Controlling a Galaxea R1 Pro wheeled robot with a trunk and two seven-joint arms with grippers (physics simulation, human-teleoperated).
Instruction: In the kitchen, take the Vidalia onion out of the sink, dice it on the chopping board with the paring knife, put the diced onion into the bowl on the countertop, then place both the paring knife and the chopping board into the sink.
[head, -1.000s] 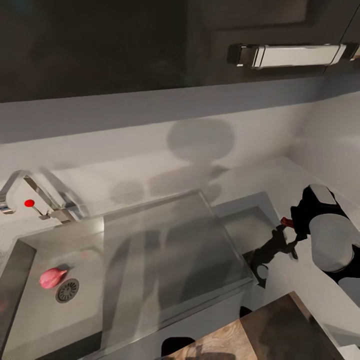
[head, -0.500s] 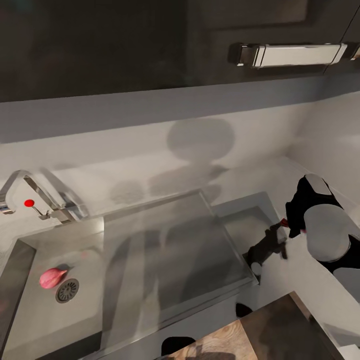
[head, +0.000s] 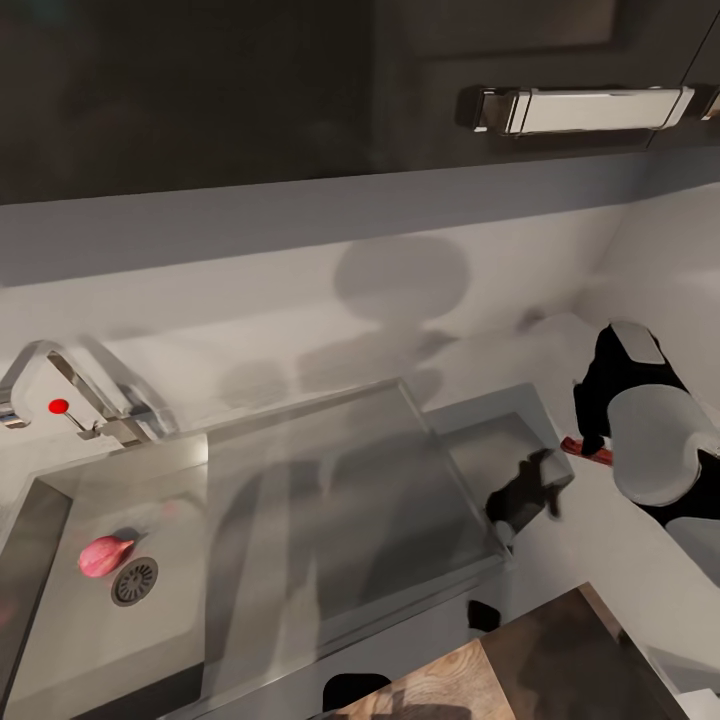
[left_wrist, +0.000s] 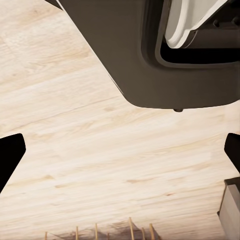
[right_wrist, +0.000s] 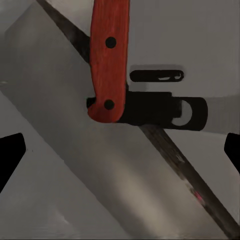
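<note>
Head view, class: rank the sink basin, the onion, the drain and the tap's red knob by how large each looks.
1. Sink basin
2. Onion
3. Drain, close to the onion in size, so unsure
4. Red knob

Kitchen: steel sink, tap.

wall cabinets: dark, glossy, across the far top of the head view.
cabinet handle: long chrome bar, far right, horizontal.
backsplash: pale grey, carrying a soft round shadow.
drain strainer: round, slotted, near left.
floor: light wood planks with visible grain.
dark panel: rounded corner, above the planks.
</note>
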